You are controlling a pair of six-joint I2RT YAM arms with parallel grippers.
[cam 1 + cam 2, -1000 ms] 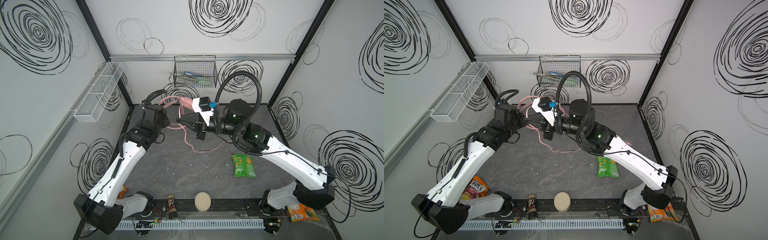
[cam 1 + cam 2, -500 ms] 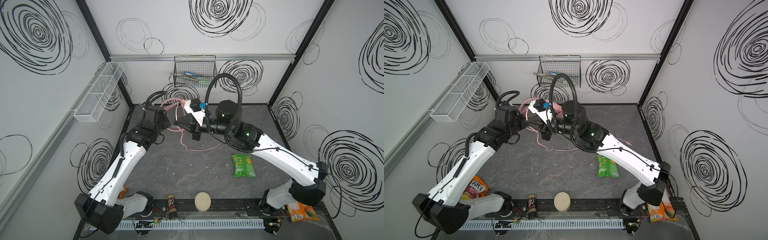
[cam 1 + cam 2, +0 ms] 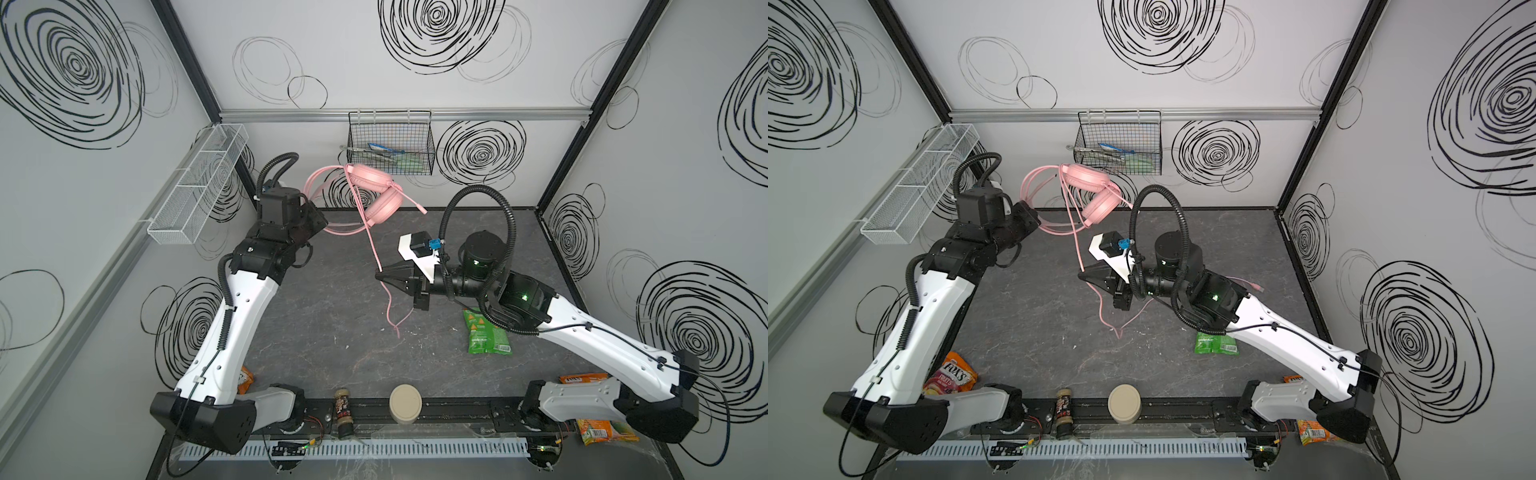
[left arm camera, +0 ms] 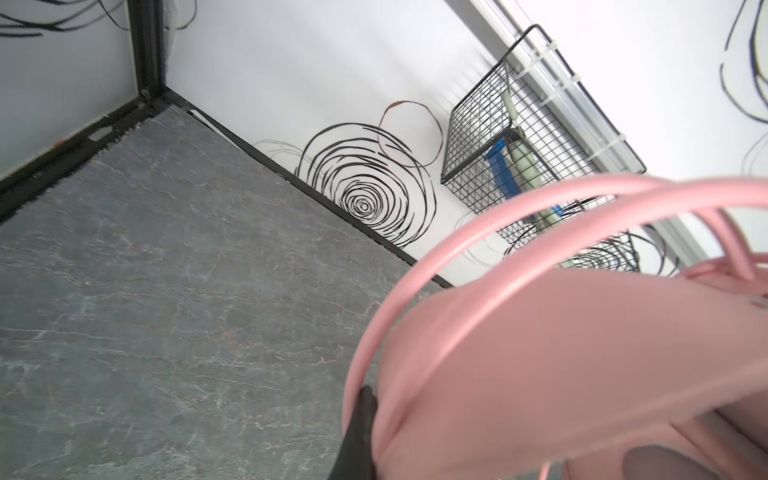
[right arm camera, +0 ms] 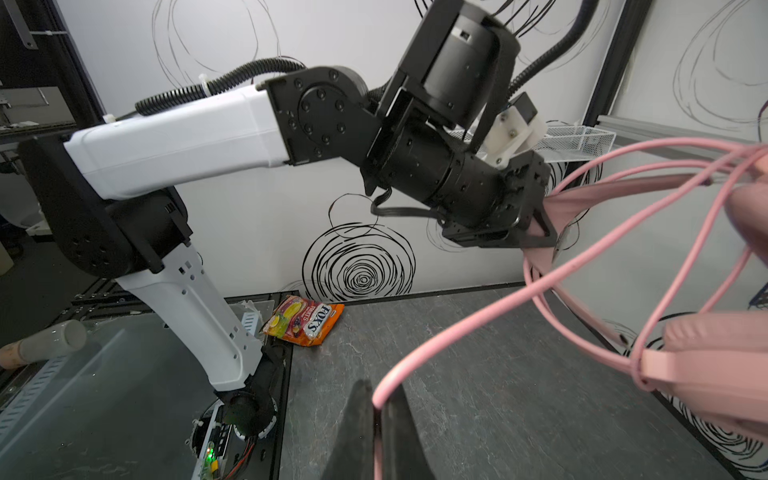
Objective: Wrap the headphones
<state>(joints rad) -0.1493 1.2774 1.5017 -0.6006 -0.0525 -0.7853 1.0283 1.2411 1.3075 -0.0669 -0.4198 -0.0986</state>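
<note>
Pinching the long thin pink cable [image 3: 371,245] tight in the right gripper [image 3: 379,276], mid-table. Stretching from there far and left, up to the pale pink over-ear headphones [image 3: 370,183], dangling off the left gripper [image 3: 321,223], clamped on the headband [image 3: 311,187].

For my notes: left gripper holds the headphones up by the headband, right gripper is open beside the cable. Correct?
One error: the right gripper is shut on the cable, not open beside it; the right wrist view shows this. The rest stands.
</note>
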